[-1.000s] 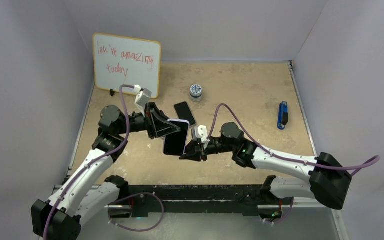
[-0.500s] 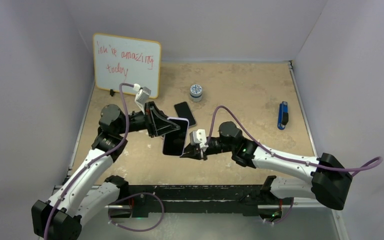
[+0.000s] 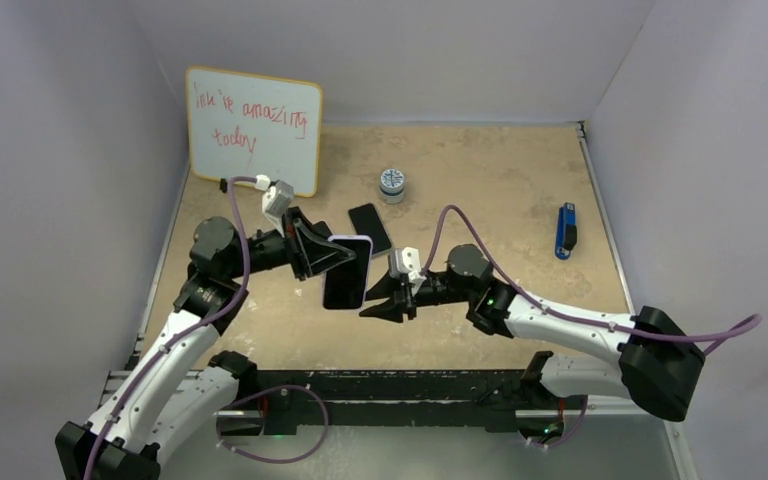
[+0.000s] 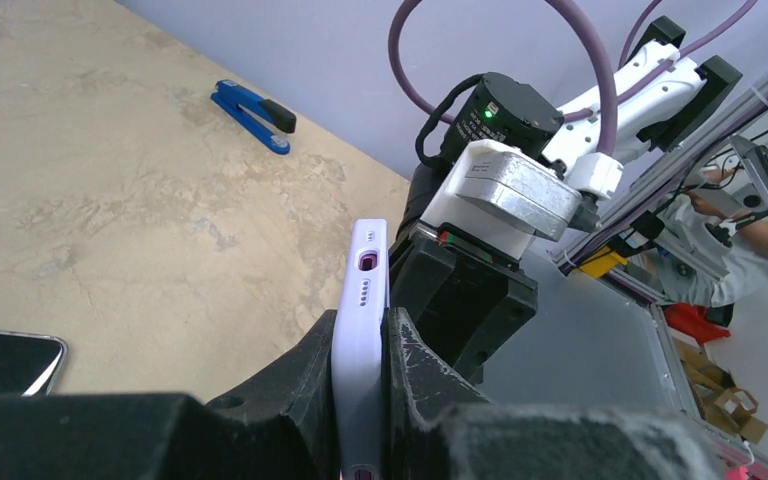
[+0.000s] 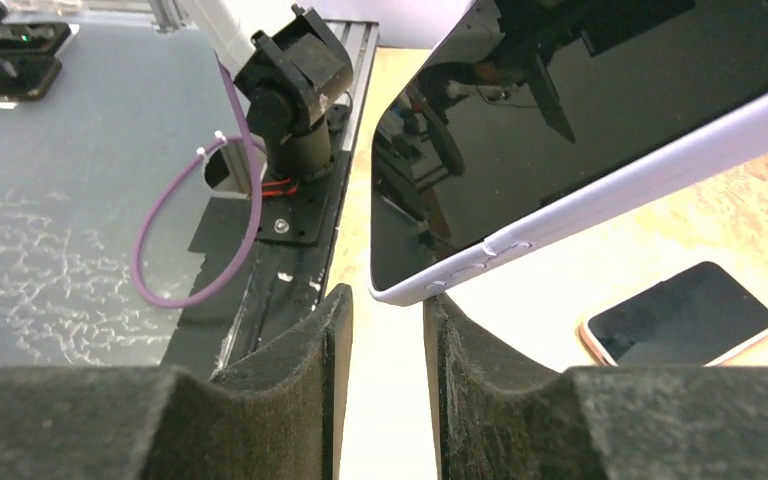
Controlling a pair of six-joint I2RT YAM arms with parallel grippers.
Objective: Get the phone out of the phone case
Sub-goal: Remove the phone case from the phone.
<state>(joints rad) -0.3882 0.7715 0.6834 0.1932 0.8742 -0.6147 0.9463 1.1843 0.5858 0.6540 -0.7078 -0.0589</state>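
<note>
The phone (image 3: 346,272), dark screen facing me, sits in a lilac phone case (image 4: 361,330) and is held on edge above the table. My left gripper (image 3: 332,256) is shut on the cased phone from the left, one finger on each broad face (image 4: 360,325). My right gripper (image 3: 374,308) is open just right of the phone's lower corner. In the right wrist view the case's rounded corner (image 5: 410,292) hangs just beyond my fingertips (image 5: 388,300), with nothing between them. The phone's screen (image 5: 580,110) fills the top of that view.
A second, bare phone (image 3: 370,226) lies flat on the table behind the held one. A small round jar (image 3: 392,184) stands further back. A whiteboard (image 3: 253,128) leans at the back left and a blue stapler (image 3: 566,230) lies at the right.
My right gripper has opened and come off the phone's lower corner, backing slightly right. The left arm has shifted the cased phone a little left.
</note>
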